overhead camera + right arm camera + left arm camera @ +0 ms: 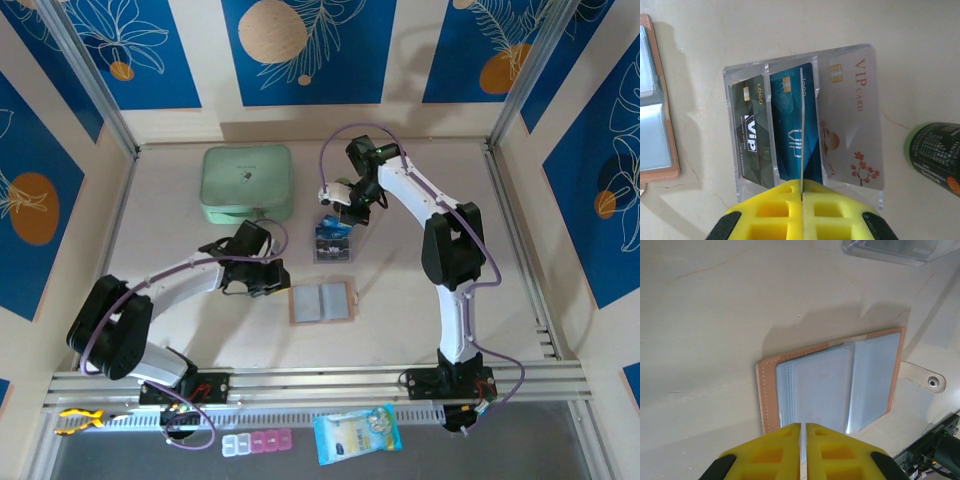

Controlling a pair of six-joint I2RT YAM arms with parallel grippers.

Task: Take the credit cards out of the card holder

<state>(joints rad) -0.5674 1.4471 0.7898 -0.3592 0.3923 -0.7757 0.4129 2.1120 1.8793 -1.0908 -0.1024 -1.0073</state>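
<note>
Over the clear box (747, 70), right gripper (801, 184) pinches a credit card (802, 125).

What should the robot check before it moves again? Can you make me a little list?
1. The card holder lies open and flat on the table: ok.
2. Its visible pockets hold no card: ok. The pages underneath: cannot tell.
3. The right gripper is shut on a thin card seen edge-on: ok.
4. That card hangs over the clear box, where three cards stand: ok. Which slot it lines up with: cannot tell.
5. The left gripper is slightly open by the holder's edge. It pinches nothing: ok.
</note>
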